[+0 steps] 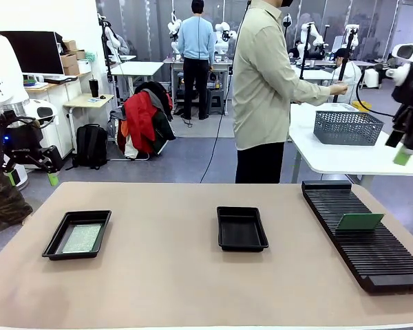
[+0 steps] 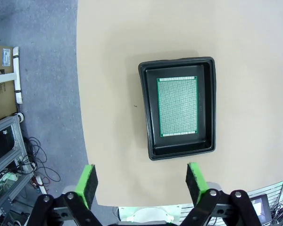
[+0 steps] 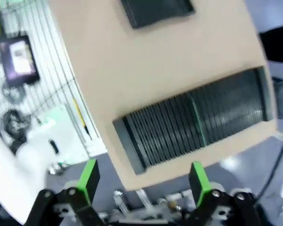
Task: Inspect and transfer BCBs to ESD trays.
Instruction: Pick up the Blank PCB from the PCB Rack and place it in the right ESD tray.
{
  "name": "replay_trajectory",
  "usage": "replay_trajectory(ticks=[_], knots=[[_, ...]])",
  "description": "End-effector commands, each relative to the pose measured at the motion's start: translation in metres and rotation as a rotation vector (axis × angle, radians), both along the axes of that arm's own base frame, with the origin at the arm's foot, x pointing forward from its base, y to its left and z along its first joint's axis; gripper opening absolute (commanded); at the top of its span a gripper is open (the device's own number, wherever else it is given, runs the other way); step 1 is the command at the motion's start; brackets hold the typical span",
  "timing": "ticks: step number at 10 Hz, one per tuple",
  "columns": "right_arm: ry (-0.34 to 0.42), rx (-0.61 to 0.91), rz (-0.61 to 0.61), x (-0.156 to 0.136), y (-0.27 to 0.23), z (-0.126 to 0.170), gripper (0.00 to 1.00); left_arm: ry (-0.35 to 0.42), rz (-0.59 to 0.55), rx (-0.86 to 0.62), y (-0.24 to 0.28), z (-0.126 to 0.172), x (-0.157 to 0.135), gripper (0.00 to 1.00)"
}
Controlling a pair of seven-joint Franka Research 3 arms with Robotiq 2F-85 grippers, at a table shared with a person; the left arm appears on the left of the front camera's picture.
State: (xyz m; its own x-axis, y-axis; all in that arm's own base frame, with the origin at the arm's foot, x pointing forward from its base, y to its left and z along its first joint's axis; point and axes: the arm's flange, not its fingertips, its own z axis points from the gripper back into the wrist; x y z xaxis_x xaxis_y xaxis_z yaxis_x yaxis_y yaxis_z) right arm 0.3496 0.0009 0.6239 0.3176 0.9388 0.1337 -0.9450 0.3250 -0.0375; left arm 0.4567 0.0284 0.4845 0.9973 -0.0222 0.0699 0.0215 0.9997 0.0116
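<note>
One BCB (image 1: 81, 238) lies flat in the left ESD tray (image 1: 55, 242). The middle ESD tray (image 1: 241, 240) holds nothing. A second BCB (image 1: 359, 221) stands upright in the slotted rack at the right. My left gripper (image 1: 33, 179) hangs open above the table's left edge. In the left wrist view the left gripper (image 2: 141, 183) looks down on the tray (image 2: 179, 148) and its board (image 2: 177, 106). My right gripper (image 1: 402, 155) is raised high beyond the right edge. In the right wrist view the right gripper (image 3: 144, 181) is open above the rack, where the board (image 3: 198, 123) shows edge-on.
The long black slotted rack (image 1: 372, 247) (image 3: 170, 132) runs along the table's right side. A person (image 1: 265, 89) stands at the far side, turned toward a white table with a grey mesh basket (image 1: 347, 128). The tan table top (image 1: 165, 275) has wide bare areas between the trays.
</note>
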Motion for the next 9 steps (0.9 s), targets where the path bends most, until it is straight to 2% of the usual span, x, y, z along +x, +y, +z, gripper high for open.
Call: replay_trajectory(ticks=[1, 4, 5, 7, 9], knots=[[-0.028, -0.057, 0.186, -0.003, -0.016, 0.008, 1.0, -0.005, 0.001, 0.001, 0.0, -0.002, 0.0, 1.0], [-0.015, -0.1, 0.4, -0.006, -0.027, 0.019, 1.0, -0.005, 0.001, 0.001, 0.0, -0.002, 0.0, 1.0], [-0.004, -0.109, 0.437, -0.005, -0.028, 0.021, 1.0, -0.005, 0.001, 0.001, 0.0, -0.002, 0.0, 1.0], [-0.006, -0.122, 0.463, -0.005, -0.025, 0.026, 1.0, -0.005, 0.001, 0.001, 0.0, -0.002, 0.0, 1.0], [-0.022, -0.084, 0.426, -0.007, -0.022, 0.019, 1.0, -0.005, 0.001, 0.001, 0.0, -0.002, 0.0, 1.0]])
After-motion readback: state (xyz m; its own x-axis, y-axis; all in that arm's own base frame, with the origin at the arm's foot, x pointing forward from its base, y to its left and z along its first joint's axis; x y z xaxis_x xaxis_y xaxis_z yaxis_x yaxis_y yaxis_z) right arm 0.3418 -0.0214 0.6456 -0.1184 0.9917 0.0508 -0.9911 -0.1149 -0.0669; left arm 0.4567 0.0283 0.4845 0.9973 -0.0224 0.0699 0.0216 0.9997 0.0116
